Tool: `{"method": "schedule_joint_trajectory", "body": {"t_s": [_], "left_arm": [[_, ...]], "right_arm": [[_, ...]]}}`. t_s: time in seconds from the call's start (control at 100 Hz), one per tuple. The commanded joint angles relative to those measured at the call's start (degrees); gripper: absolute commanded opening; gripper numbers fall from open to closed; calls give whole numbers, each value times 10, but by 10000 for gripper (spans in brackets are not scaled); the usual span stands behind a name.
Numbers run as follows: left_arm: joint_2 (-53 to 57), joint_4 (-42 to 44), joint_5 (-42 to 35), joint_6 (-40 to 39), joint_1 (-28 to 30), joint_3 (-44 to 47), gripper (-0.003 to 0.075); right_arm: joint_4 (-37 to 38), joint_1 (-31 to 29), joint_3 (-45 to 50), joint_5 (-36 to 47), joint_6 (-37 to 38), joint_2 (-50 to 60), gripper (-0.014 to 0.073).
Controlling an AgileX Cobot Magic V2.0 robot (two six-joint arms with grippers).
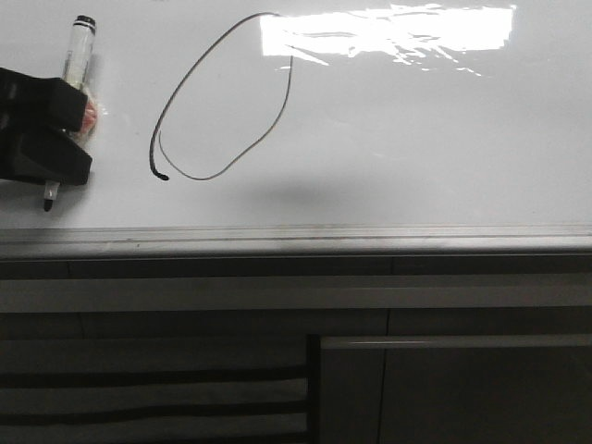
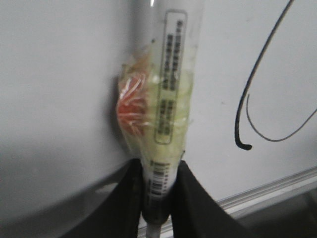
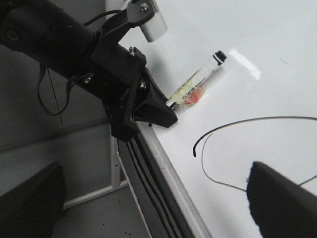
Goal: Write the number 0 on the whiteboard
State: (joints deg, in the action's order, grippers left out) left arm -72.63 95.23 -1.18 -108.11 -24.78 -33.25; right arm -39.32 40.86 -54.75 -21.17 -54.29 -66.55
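Number 0: tilted black loop on whiteboard, ends overlapping.
Left hand: clamped on marker pen.
Right hand: open.

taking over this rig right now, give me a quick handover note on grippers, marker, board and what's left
Left gripper: shut on the marker, at the left of the whiteboard, beside the loop.
Right gripper: two dark blurred fingers show wide apart in its own wrist view; open.
Done: the number 0 is drawn, a tilted oval whose ends overlap near a small blob at lower left.
Left: probably just put the marker away; the marker tip appears clear of the drawn line.
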Motion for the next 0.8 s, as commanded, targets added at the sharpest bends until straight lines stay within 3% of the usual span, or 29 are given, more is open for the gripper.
{"method": "schedule_joint_trajectory", "body": {"t_s": [0.0, 0.37, 0.56, 0.79], "left_arm": [[-5, -10, 30, -11, -2, -20, -20], [-15, -10, 19, -11, -2, -74, -20], [-15, -10, -76, -11, 19, -74, -20], [-15, -10, -231, -13, 132, -74, -20]], "right_arm": [[-12, 1, -18, 26, -3, 15, 651], [-12, 1, -17, 4, -3, 15, 651], [-12, 1, -17, -11, -3, 15, 651], [-12, 1, -17, -17, -3, 15, 651]]}}
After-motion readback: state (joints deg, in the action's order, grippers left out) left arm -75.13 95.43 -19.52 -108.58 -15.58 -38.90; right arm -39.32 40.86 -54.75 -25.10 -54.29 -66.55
